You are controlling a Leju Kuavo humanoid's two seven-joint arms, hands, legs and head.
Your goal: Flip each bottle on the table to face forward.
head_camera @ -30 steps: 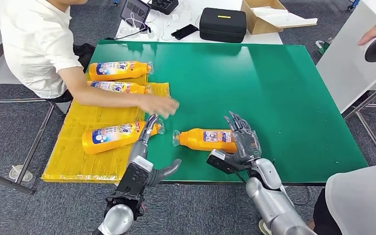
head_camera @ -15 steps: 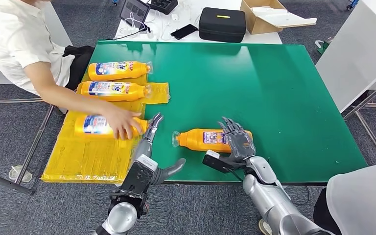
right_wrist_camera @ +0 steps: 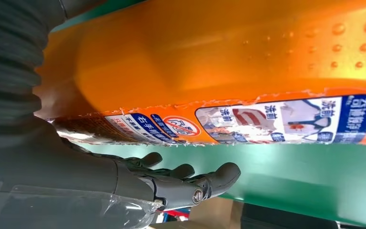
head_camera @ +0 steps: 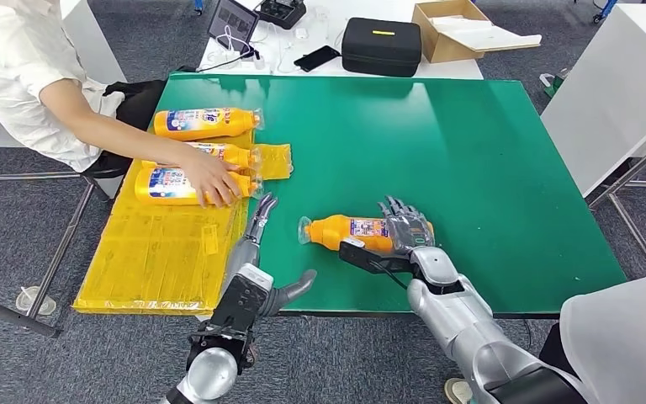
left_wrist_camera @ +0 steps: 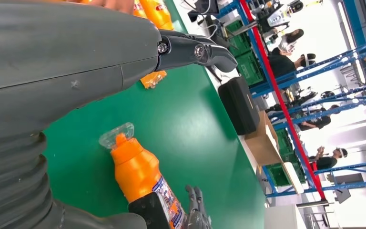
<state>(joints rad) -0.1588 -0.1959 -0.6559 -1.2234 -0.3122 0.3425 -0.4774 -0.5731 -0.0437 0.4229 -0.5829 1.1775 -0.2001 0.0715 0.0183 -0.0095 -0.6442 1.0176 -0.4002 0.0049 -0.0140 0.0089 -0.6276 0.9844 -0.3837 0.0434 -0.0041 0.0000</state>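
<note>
An orange detergent bottle (head_camera: 355, 233) lies on its side on the green tabletop (head_camera: 471, 160), near the front edge, cap end pointing toward the yellow mat (head_camera: 164, 248). The right hand (head_camera: 404, 236) rests on the bottle's base end, fingers (head_camera: 397, 210) spread over it, not grasping it. The left hand (head_camera: 256, 252) hovers between the mat and the bottle's cap, fingers spread and holding nothing. On the mat's far end lie three more orange bottles (head_camera: 202, 122); a person's hand (head_camera: 210, 178) rests on the nearest of them.
</note>
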